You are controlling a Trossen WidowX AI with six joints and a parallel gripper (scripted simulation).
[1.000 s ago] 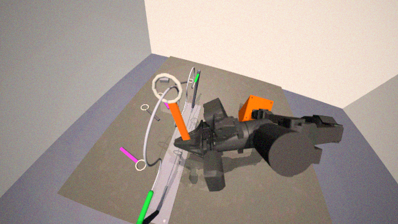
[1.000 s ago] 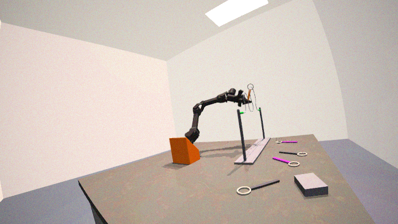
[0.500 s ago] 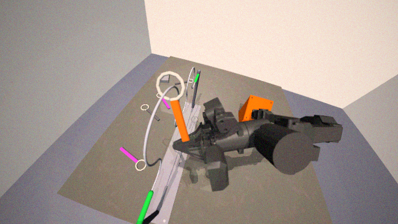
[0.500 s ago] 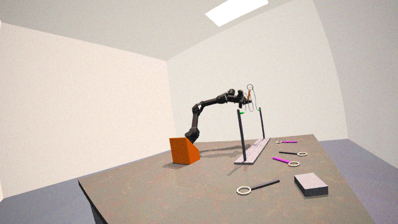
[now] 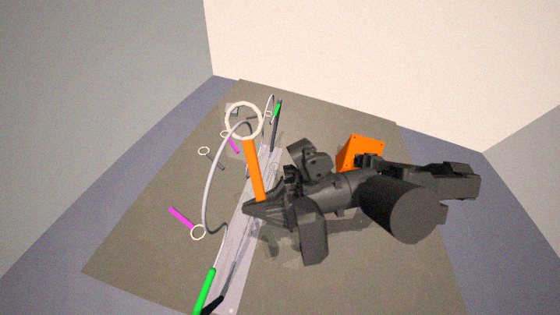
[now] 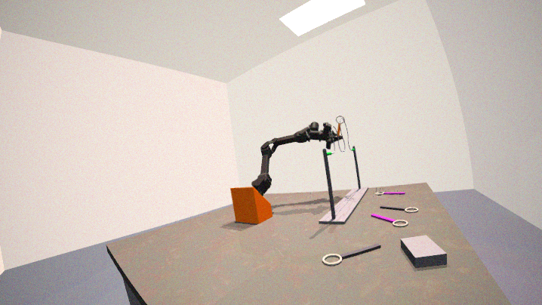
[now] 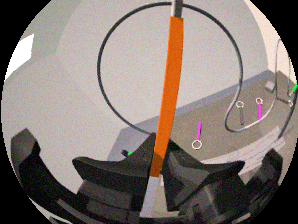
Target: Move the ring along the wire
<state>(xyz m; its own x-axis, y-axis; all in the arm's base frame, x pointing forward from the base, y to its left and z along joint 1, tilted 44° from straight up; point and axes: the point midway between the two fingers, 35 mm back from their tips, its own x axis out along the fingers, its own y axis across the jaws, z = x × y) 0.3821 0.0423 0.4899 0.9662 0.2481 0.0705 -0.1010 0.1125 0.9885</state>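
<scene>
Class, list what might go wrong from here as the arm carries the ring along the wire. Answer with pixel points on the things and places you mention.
The cream ring point(image 5: 226, 114) may scrape the grey wire point(image 5: 204, 196) point(image 7: 98, 65), which bends sharply inside it. The orange handle point(image 5: 254, 170) point(image 7: 170, 90) is pinched near its end, so it might pivot in the jaws.

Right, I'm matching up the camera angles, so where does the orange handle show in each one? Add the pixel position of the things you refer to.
Top: the orange handle point(image 5: 254, 170) point(image 6: 338, 129) point(image 7: 169, 95) is left of centre, below its ring.
Exterior: small, right of centre, at the end of the raised arm.
Wrist: large, running down the middle to the claw point(image 5: 252, 205) point(image 6: 340, 137) point(image 7: 157, 136).
Shared landmark: the curving wire point(image 5: 207, 180) point(image 6: 346, 132) point(image 7: 99, 67).
</scene>
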